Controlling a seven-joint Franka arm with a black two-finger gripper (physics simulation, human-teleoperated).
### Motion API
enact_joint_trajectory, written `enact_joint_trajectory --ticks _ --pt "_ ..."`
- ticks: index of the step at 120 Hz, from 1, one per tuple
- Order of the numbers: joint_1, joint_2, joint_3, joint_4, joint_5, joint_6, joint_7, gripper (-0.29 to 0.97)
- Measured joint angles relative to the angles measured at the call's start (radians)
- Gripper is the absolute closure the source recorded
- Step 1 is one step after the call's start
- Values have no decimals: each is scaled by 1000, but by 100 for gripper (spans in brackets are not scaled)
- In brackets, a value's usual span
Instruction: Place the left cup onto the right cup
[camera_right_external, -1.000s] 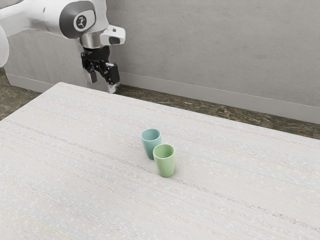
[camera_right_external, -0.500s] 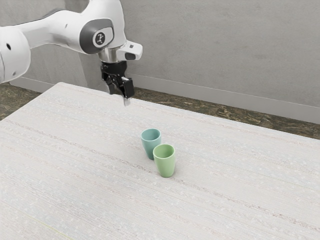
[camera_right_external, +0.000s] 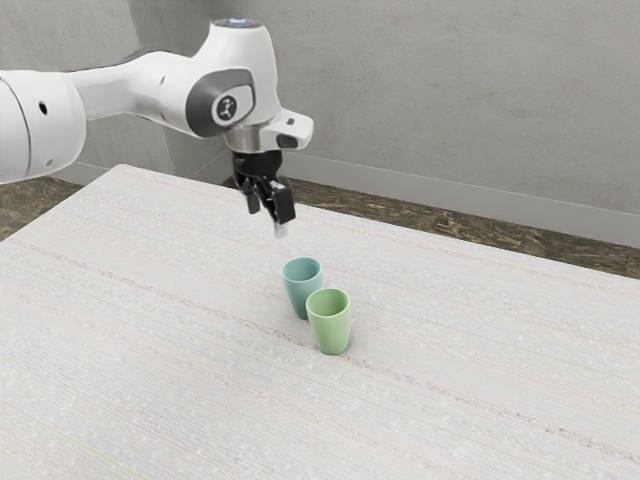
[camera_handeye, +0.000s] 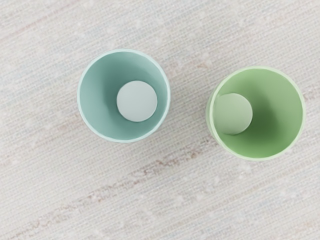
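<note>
Claw (camera_right_external: 267, 222): black, pointing down, fingers standing apart with nothing between them.
Claw height: hovering in the air, well clear of the bench (camera_right_external: 150, 350) and of both cups.
Claw position: above the teal cup (camera_right_external: 301, 285), a little toward the exterior view's left and farther back.
Arm (camera_right_external: 150, 85): white, coming in from the exterior view's upper left, bent down at the wrist.
Teal cup, task's thing: upright on the bench, mouth up, untouched, near the middle of the bench top.
Teal cup from the hand camera (camera_handeye: 123, 95): seen straight down the mouth, pale round floor inside, close under the hand.
Green cup (camera_right_external: 328, 320): upright on the bench, mouth up, just beside the teal cup, toward the exterior view's right and nearer the camera.
Green cup from the hand camera (camera_handeye: 256, 113): also seen down the mouth, pale round floor sitting off-centre within the rim.
Gap between cups: a narrow strip of bare bench (camera_handeye: 150, 200) between the two rims, not touching.
Stacking: not yet done, both cups on the bench side by side.
Bench surface: pale, with fine woven streaks.
Surroundings: grey wall (camera_right_external: 450, 90) behind the bench, dark mottled floor (camera_right_external: 480, 225) along its foot.
</note>
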Motion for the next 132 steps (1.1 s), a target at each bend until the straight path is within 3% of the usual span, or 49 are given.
enact_joint_trajectory --ticks 132 --pt "0 124 -10 -7 4 126 -4 3"
